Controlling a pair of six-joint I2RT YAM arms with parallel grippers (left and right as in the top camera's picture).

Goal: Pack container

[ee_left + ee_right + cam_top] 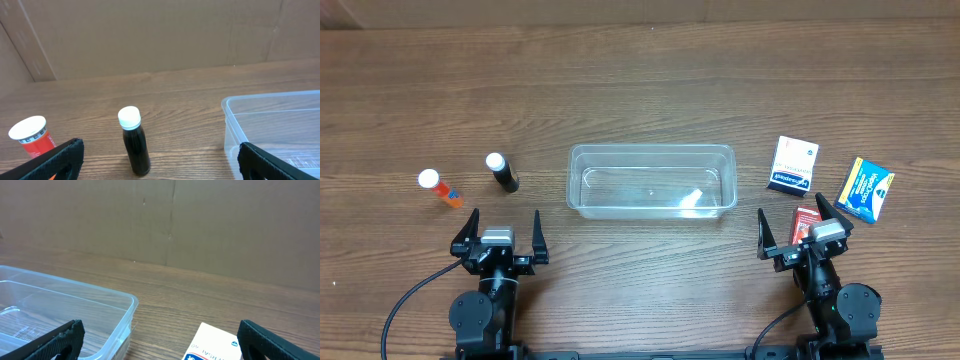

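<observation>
The clear plastic container (pixel 651 180) sits empty at the table's middle; it also shows in the left wrist view (pixel 272 125) and the right wrist view (pixel 60 310). A black bottle with a white cap (pixel 501 172) (pixel 134 141) and an orange bottle with a white cap (pixel 440 187) (pixel 33 136) stand to its left. A white box (pixel 794 164) (pixel 212 344), a blue box (pixel 865 189) and a red box (pixel 807 221) lie to its right. My left gripper (pixel 500 232) (pixel 160 170) is open and empty, near the black bottle. My right gripper (pixel 804 226) (pixel 160 347) is open and empty, over the red box.
A brown cardboard wall (pixel 150 35) (pixel 165 220) stands along the table's far side. The wooden table (pixel 640 90) stretches wide behind the container.
</observation>
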